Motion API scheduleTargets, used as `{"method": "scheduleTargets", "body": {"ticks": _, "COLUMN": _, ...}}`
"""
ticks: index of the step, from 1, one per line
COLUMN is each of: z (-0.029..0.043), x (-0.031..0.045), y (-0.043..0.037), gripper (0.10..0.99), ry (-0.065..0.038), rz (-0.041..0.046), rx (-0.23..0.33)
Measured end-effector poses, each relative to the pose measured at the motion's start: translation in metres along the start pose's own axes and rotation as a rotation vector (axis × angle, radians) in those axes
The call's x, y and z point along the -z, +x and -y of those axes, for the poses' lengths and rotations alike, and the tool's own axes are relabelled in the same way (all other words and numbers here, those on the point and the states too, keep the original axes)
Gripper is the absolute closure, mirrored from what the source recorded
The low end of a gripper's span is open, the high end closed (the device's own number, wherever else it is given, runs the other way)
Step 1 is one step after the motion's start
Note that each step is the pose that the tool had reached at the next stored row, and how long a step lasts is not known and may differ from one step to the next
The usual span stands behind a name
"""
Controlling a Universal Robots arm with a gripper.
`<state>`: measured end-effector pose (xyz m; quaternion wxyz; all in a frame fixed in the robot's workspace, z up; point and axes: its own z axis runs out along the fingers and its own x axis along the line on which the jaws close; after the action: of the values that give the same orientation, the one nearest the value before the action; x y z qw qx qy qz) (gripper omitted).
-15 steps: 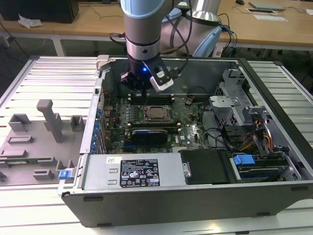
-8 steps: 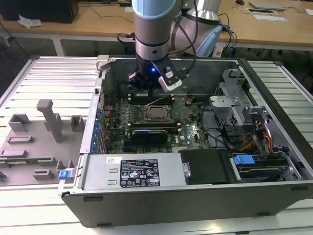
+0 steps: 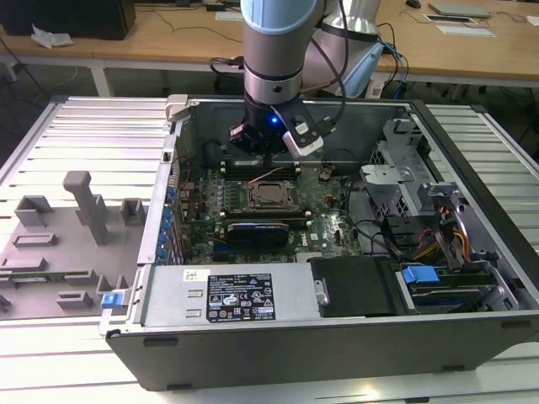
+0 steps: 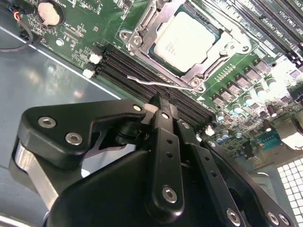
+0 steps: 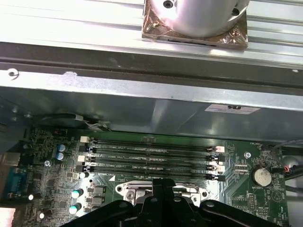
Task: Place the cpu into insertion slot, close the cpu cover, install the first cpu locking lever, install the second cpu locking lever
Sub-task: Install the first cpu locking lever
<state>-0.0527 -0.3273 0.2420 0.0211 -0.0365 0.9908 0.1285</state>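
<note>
PC case [image 3: 337, 337] lies open on the slatted desk [image 3: 101, 135], with its motherboard [image 3: 328, 227] facing up. Grey fixtures [image 3: 76, 227] sit on the desk by the edge at the exterior view's left, well apart from the board.

The arm [image 3: 274, 50] comes down into the case. The tool [image 3: 266, 168] hangs over the board just beside the slot, on the side nearest the case's back wall.

The cpu [image 4: 187, 40] is seated flat in the slot [image 4: 127, 37], near the middle of the board, silver top up. The cover [image 4: 228, 47] is down over the cpu, framing it, with the chip showing through the window.

In the second wrist view the tool [image 4: 158, 100] is closed, fingertips [image 4: 165, 113] pressed together with no gap. Its tip is right at a thin wire lever [image 4: 147, 81] that stands raised from the slot's corner, its free end out over the memory slots [image 4: 123, 64]. Can't tell if the tip touches the lever, and nothing shows between the fingers.

A coin battery [image 4: 49, 12] sits on the board well apart from the slot.

In the first wrist view the memory slots [image 5: 151, 153] lie between the tool tip and the case wall [image 5: 142, 104]. The arm base [image 5: 194, 19] stands on the desk beyond that wall.

A silver power supply [image 3: 240, 295] lies along the case's front edge, with drive bays [image 3: 446, 278] at the exterior view's right.
</note>
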Motion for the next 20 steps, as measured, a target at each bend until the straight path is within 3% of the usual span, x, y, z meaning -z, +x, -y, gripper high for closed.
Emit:
{"method": "scheduleTargets", "body": {"ticks": 3, "z": -0.0001, "x": 0.0, "y": 0.0005, "gripper": 0.98, "ry": 0.001, "rz": 0.0051, "rx": 0.001}}
{"method": "scheduleTargets", "body": {"ticks": 5, "z": 0.0, "x": -0.0006, "y": 0.0026, "gripper": 0.98, "ry": 0.004, "rz": 0.0417, "rx": 0.011}}
{"method": "scheduleTargets", "body": {"ticks": 8, "z": 0.0003, "x": -0.0025, "y": 0.0044, "gripper": 0.98, "ry": 0.009, "rz": 0.1091, "rx": 0.027}}
{"method": "scheduleTargets", "body": {"ticks": 11, "z": 0.0006, "x": -0.0034, "y": 0.0045, "gripper": 0.98, "ry": 0.014, "rz": 0.1359, "rx": 0.031}}
{"method": "scheduleTargets", "body": {"ticks": 13, "z": 0.0007, "x": -0.004, "y": 0.0044, "gripper": 0.98, "ry": 0.015, "rz": 0.1471, "rx": 0.033}}
{"method": "scheduleTargets", "body": {"ticks": 16, "z": 0.001, "x": -0.0048, "y": 0.0046, "gripper": 0.98, "ry": 0.024, "rz": 0.1535, "rx": 0.035}}
{"method": "scheduleTargets", "body": {"ticks": 18, "z": 0.0008, "x": -0.0064, "y": 0.0046, "gripper": 0.98, "ry": 0.026, "rz": 0.1659, "rx": 0.039}}
{"method": "scheduleTargets", "body": {"ticks": 20, "z": 0.0002, "x": -0.0078, "y": 0.0057, "gripper": 0.98, "ry": 0.03, "rz": 0.1705, "rx": 0.04}}
